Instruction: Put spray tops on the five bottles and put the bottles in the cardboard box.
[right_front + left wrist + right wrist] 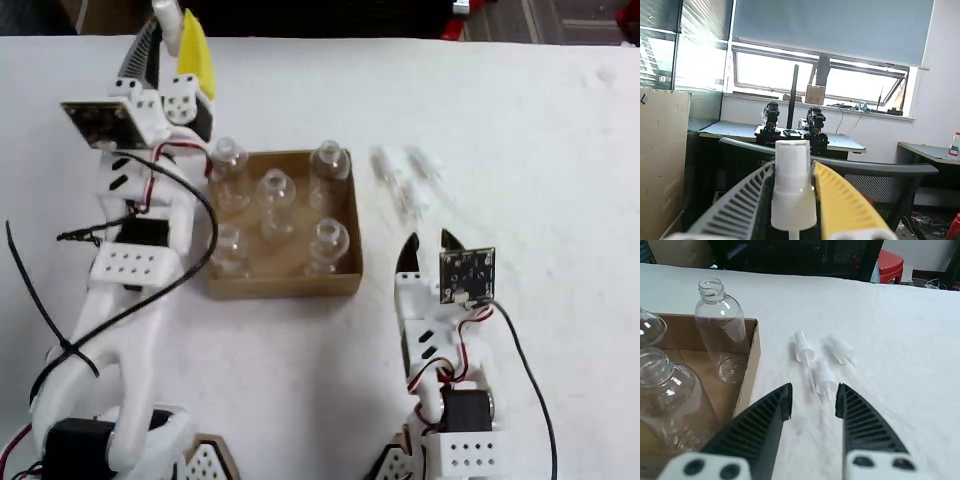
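Spray top [793, 192], tube cut off at frame edge, sits pinched in left gripper [793, 167]; right gripper [813, 400] gapes.

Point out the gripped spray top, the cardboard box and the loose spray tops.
gripped spray top [793, 175], left wrist view, on its white body.
cardboard box [285, 284], high view, on its near wall.
loose spray tops [823, 376], right wrist view, on the nearest one's head.

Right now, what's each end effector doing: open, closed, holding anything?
Left end effector: closed on a spray top.
Right end effector: open, holding nothing, close to the loose spray tops on the table.
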